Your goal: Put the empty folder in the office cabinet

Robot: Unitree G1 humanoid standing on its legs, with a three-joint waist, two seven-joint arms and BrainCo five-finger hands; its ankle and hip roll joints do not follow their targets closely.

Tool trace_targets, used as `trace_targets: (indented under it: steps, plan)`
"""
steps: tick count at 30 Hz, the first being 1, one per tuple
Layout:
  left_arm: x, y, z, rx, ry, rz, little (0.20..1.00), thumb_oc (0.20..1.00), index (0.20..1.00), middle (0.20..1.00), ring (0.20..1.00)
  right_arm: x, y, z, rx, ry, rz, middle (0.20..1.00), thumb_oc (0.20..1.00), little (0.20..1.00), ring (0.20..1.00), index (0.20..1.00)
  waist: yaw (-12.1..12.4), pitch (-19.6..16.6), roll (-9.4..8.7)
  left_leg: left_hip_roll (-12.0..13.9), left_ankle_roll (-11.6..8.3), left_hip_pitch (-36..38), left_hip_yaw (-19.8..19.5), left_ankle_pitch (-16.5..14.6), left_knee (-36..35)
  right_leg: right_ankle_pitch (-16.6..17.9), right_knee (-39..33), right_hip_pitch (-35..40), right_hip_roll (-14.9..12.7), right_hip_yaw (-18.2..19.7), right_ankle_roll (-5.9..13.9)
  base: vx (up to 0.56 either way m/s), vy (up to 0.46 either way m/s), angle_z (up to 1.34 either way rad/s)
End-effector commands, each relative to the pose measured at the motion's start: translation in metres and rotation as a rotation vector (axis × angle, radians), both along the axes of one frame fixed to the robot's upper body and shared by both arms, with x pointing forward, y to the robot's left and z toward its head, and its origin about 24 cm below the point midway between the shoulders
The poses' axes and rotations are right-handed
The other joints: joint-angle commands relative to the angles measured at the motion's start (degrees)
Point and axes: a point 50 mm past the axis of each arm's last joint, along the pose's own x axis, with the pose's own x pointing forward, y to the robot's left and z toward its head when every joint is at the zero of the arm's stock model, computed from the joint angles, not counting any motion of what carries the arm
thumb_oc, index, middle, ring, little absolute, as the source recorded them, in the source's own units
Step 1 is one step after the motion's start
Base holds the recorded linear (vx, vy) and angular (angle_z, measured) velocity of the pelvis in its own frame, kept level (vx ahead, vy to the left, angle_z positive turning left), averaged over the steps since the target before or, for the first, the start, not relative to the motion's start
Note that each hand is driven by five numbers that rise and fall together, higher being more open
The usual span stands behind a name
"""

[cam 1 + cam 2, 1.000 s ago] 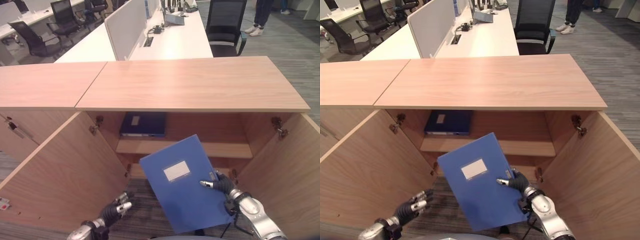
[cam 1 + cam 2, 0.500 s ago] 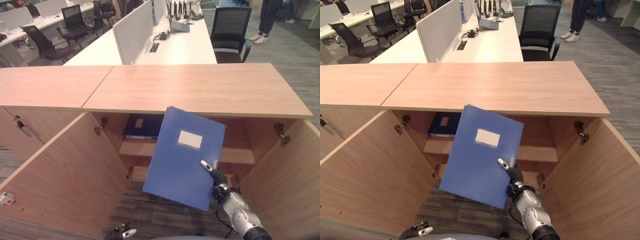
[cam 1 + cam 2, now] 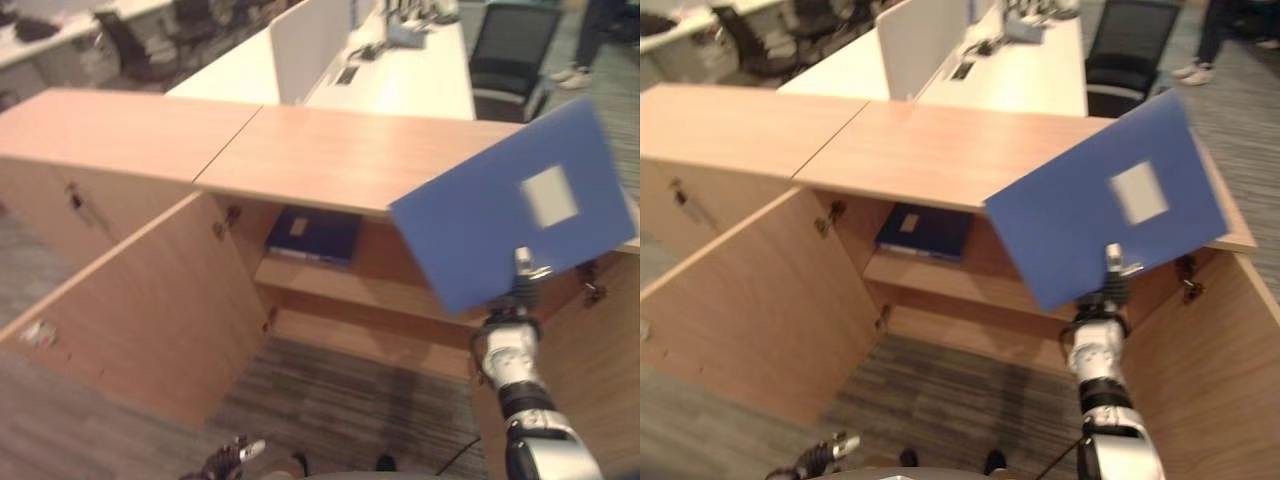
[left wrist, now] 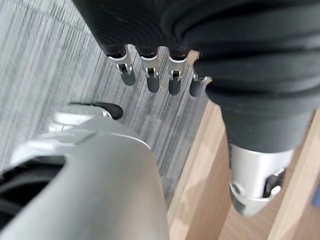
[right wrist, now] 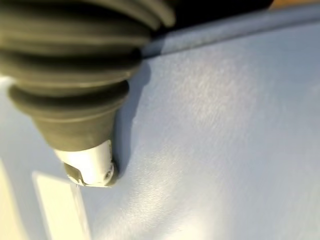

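My right hand (image 3: 521, 272) holds the blue folder (image 3: 515, 205) up by its lower edge, above and in front of the open cabinet's right half. The folder's white label faces me and its top corner covers part of the cabinet top (image 3: 340, 155). In the right wrist view my thumb (image 5: 91, 165) presses flat on the folder's blue cover (image 5: 215, 140), so the hand is shut on the folder. My left hand (image 3: 826, 451) hangs low near the floor, its fingers (image 4: 150, 75) straight and holding nothing.
The cabinet's left door (image 3: 150, 300) swings wide open toward me; the right door (image 3: 1215, 370) stands open too. A dark blue folder (image 3: 313, 235) lies on the upper shelf (image 3: 340, 285) at the left. Behind are desks, an office chair (image 3: 510, 55) and a person's feet (image 3: 1195, 70).
The right hand has raised the folder and swung it to the right, from in front of the shelf to above the cabinet top's edge. The camera has also shifted.
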Motion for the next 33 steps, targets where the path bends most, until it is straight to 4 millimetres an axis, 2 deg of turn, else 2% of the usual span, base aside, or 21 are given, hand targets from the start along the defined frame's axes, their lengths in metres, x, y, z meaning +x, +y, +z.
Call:
trace_targets:
  steps: [1, 2, 3, 4, 5, 8, 14, 15, 20, 25, 33]
  plan:
    - [0.016, 0.010, 0.007, 0.018, -0.063, 0.033, 1.000, 1.000, 1.000, 1.000, 1.000, 0.006, 0.020, -0.012, -0.020, 0.090, 0.099, 0.200, 0.200, 0.200, 0.200, 0.200, 1.39, 2.60, -1.94, 0.70, -2.28, -2.04, -2.09, 0.21, 5.13, -11.82, 3.81, 6.12, -1.42, 0.18, 1.52, 0.08, 0.002, -0.01]
    - [0.012, 0.014, 0.006, 0.029, -0.052, 0.039, 1.000, 1.000, 1.000, 1.000, 1.000, -0.002, 0.027, -0.028, -0.118, 0.187, 0.193, 0.200, 0.200, 0.200, 0.200, 0.200, 1.29, 2.05, -2.12, 0.80, -2.05, -0.25, -2.17, -0.86, 2.64, -11.64, 3.36, 6.39, -1.35, 0.18, 1.69, 0.06, -0.003, -0.09]
    - [0.011, 0.014, 0.006, 0.029, -0.050, 0.039, 1.000, 1.000, 1.000, 1.000, 1.000, -0.003, 0.028, -0.029, -0.120, 0.190, 0.195, 0.200, 0.200, 0.200, 0.200, 0.200, 1.28, 2.07, -2.13, 0.78, -2.04, 0.11, -2.08, -0.78, 2.33, -11.63, 3.27, 6.60, -1.37, 0.24, 1.70, 0.08, 0.000, -0.13]
    - [0.009, 0.015, 0.006, 0.034, -0.048, 0.038, 1.000, 1.000, 1.000, 1.000, 1.000, -0.008, 0.032, -0.036, -0.202, 0.239, 0.265, 0.200, 0.200, 0.200, 0.200, 0.200, 1.19, 1.85, -2.19, 0.89, -1.82, 1.03, -2.07, -0.98, 1.03, -11.50, 3.09, 6.69, -1.33, 0.21, 1.81, 0.06, 0.019, -0.09]
    - [0.005, 0.018, 0.005, 0.042, -0.039, 0.023, 1.000, 1.000, 1.000, 1.000, 1.000, -0.018, 0.032, -0.040, -0.362, 0.289, 0.350, 0.200, 0.200, 0.200, 0.200, 0.200, 0.72, 1.31, -2.09, 1.27, -1.53, 3.20, -1.86, -0.96, -1.59, -11.40, 2.92, 6.72, -1.18, 0.16, 1.92, 0.07, 0.029, -0.04]
    - [0.001, 0.019, 0.005, 0.048, -0.039, -0.001, 1.000, 1.000, 1.000, 1.000, 1.000, -0.032, 0.028, -0.029, -0.594, 0.270, 0.377, 0.200, 0.200, 0.200, 0.200, 0.200, -0.06, 0.83, -1.79, 1.81, -1.26, 5.40, -1.22, -0.85, -4.09, -11.55, 2.74, 6.83, -0.91, 0.09, 2.03, 0.05, 0.026, 0.00]
    - [-0.002, 0.017, 0.004, 0.045, -0.038, -0.001, 1.000, 1.000, 1.000, 1.000, 1.000, -0.037, 0.037, -0.013, -0.697, 0.188, 0.374, 0.200, 0.200, 0.200, 0.200, 0.200, -0.74, 0.59, -1.32, 2.48, -1.11, 7.43, -0.25, -1.02, -5.56, -11.50, 2.12, 7.26, -0.48, 0.54, 1.97, -0.01, 0.016, -0.03]
    - [-0.003, 0.015, 0.003, 0.036, -0.035, 0.008, 1.000, 1.000, 1.000, 1.000, 1.000, -0.037, 0.044, -0.003, -0.721, 0.129, 0.395, 0.200, 0.200, 0.200, 0.200, 0.200, -1.02, 0.57, -1.21, 2.63, -1.09, 7.81, 0.01, -1.03, -5.83, -11.36, 1.91, 7.30, -0.44, 0.80, 2.00, -0.03, 0.015, -0.07]
    - [-0.008, 0.013, 0.001, 0.032, -0.018, 0.002, 1.000, 1.000, 1.000, 1.000, 1.000, -0.039, 0.057, 0.010, -0.804, 0.058, 0.470, 0.200, 0.200, 0.200, 0.200, 0.200, -1.32, 0.58, -1.17, 2.64, -1.09, 8.05, 0.51, -1.05, -5.66, -11.19, 1.77, 7.41, -0.35, 1.21, 2.07, -0.03, 0.011, -0.04]
    - [-0.011, 0.010, 0.000, 0.023, -0.009, -0.014, 1.000, 1.000, 1.000, 1.000, 1.000, -0.041, 0.070, 0.028, -0.968, -0.013, 0.578, 0.200, 0.200, 0.200, 0.200, 0.200, -1.56, 0.68, -1.24, 2.90, -1.26, 7.85, 0.98, -1.07, -4.86, -10.92, 1.62, 7.35, -0.40, 1.52, 2.12, -0.06, 0.012, 0.00]
    - [-0.015, 0.011, 0.000, 0.016, -0.002, -0.029, 1.000, 1.000, 1.000, 1.000, 1.000, -0.047, 0.078, 0.029, -1.199, 0.013, 0.745, 0.200, 0.200, 0.200, 0.200, 0.200, -1.38, 0.71, -1.43, 3.12, -1.12, 7.84, 0.92, -0.80, -5.33, -10.50, 1.83, 6.75, -0.43, 1.60, 2.28, -0.04, 0.004, -0.02]
